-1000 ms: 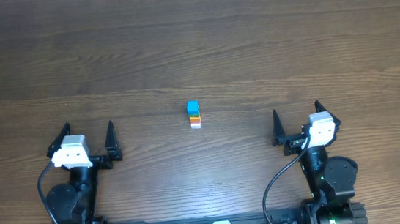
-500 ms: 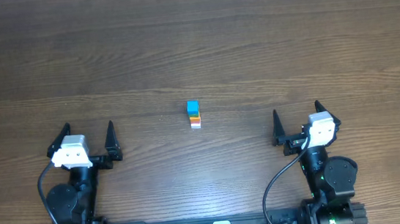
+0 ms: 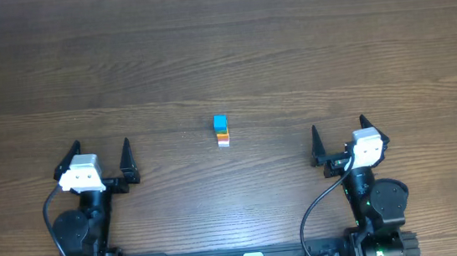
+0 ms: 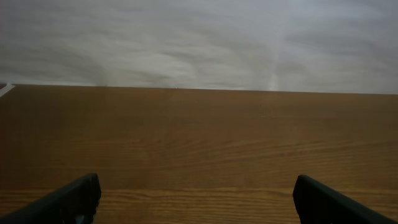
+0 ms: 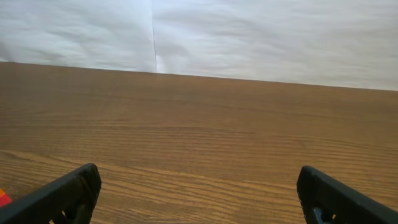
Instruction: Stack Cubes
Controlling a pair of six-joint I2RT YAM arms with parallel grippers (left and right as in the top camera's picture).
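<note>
No change in the last second: we see the small cube stack (image 3: 222, 133), blue over orange over what looks white, standing mid dark wooden table (image 3: 287, 38). Left gripper (image 3: 101, 153) and right gripper (image 3: 339, 132) sit parked, well apart from it, fingers wide, empty. Stacking looks done

Blue cube (image 3: 220, 122), orange cube (image 3: 223, 134), seemingly white cube (image 3: 224, 143); brown wood-grain table (image 3: 287, 38)

2 black arms (image 3: 92, 215), white wrist blocks (image 3: 82, 171), black cables (image 3: 46, 217), pointed jaws
</note>
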